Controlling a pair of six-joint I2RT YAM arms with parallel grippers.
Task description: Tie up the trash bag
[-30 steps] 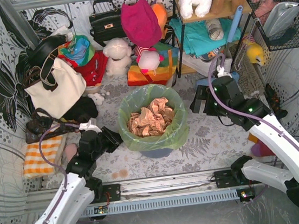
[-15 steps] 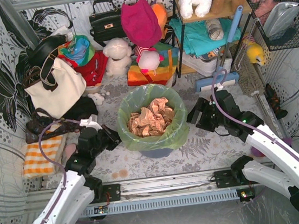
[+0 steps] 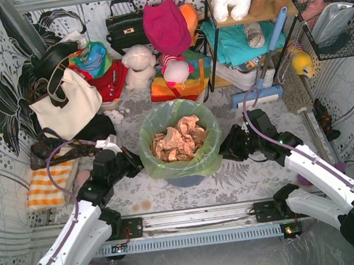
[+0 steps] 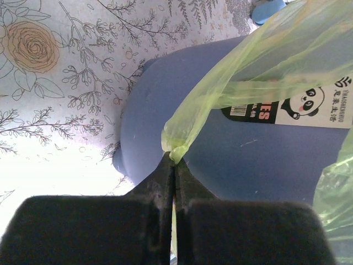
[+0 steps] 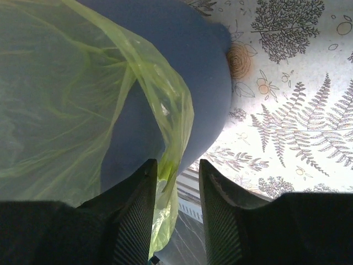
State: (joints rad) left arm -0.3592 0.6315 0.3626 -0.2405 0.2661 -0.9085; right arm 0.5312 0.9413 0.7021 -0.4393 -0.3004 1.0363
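The trash bag stands upright inside the round blue-grey bin at the middle of the floral-patterned bench. Its long axis is vertical and its open mouth faces straight up, with crumpled brownish-tan waste showing inside. The top of the bag is folded outward and down over the bin's lip, forming a green collar around it. The left gripper sits against the bin's left side, and in the left wrist view the left gripper is pressed together on a gathered tip of the bag's hem. From that pinch the film runs out as a taut band across the bin wall, above a panda label. The right gripper is just beside the bin's right side. In the right wrist view the right gripper is parted to a narrow gap, and the loose hanging edge of the bag droops into that gap. The film lies close to the left finger, apart from the other finger, and is not clamped.
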